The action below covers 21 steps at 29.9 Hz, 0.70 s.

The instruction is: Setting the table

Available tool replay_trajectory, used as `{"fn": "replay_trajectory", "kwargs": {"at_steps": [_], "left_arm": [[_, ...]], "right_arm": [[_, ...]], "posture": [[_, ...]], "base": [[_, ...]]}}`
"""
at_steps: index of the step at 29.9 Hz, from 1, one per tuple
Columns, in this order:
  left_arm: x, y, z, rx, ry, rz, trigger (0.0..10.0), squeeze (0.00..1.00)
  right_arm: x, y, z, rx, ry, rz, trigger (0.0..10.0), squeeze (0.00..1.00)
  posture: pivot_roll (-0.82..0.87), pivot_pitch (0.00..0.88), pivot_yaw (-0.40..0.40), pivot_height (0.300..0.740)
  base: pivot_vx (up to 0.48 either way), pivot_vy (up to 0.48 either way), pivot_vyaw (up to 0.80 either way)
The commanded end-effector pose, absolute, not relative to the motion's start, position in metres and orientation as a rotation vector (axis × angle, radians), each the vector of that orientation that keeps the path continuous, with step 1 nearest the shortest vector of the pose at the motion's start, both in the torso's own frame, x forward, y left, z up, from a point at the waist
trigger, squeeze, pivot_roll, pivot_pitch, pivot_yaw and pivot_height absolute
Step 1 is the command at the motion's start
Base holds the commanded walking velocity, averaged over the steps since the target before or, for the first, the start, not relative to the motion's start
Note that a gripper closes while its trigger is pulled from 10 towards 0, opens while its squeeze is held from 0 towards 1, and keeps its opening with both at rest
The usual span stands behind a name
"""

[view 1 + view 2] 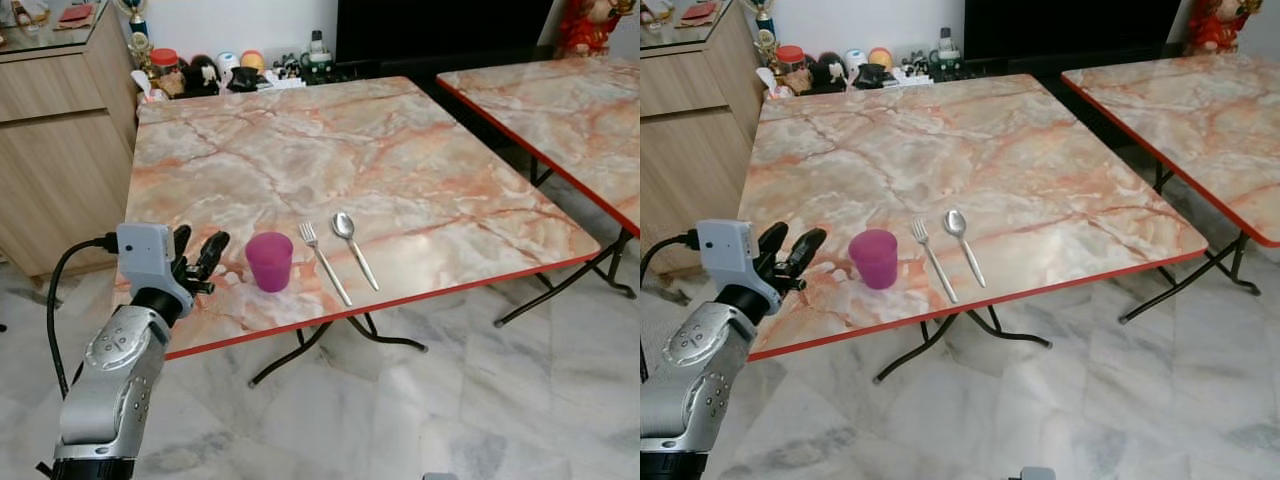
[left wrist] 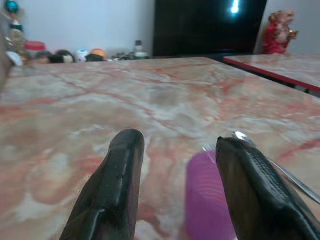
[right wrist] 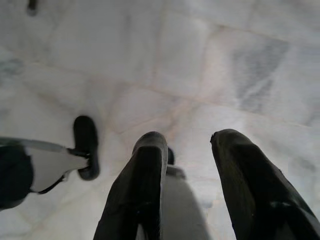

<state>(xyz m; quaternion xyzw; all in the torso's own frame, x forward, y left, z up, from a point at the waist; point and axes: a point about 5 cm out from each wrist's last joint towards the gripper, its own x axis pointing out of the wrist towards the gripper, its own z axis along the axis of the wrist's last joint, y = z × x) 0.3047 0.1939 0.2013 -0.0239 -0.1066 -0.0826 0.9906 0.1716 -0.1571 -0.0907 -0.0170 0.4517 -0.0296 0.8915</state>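
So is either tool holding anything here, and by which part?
Nothing is held. The left tool is open beside the purple cup, not touching it. The right tool hangs open over the floor.

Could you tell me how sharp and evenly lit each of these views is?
Left eye view: sharp and evenly lit, soft sheen on the marble table. Left wrist view: open left gripper and purple cup blurred up close, bright glare spot on the dark screen. Right wrist view: pale floor washed out, right gripper soft.
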Motion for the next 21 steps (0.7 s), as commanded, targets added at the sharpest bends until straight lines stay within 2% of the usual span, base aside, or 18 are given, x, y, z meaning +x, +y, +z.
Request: {"fn": "replay_trajectory", "kwargs": {"at_steps": [1,3,19,21], "left_arm": [[0.303,0.1919,0.206,-0.04,-0.238,-0.179,10.0,0.0],[0.3027,0.1917,0.2065,-0.039,-0.241,-0.181,10.0,0.0],[0.3027,0.1931,0.2076,-0.047,-0.247,-0.18,10.0,0.0],[0.302,0.1913,0.2086,-0.055,-0.254,-0.193,10.0,0.0]], "right_arm": [[0.1642,-0.1563,-0.094,-0.028,0.96,-0.067,10.0,0.0],[0.1642,-0.1561,-0.094,-0.028,0.96,-0.067,10.0,0.0],[0.1643,-0.1559,-0.0939,-0.026,0.957,-0.074,10.0,0.0],[0.1643,-0.1561,-0.0939,-0.026,0.957,-0.075,10.0,0.0]], "posture": [[0.14,0.114,-0.007,0.74],[0.14,0.115,-0.007,0.74],[0.14,0.115,-0.006,0.74],[0.14,0.114,-0.006,0.74]], "base": [[0.0,0.0,0.0],[0.0,0.0,0.0],[0.356,0.0,0.0],[0.0,0.0,0.0]]}}
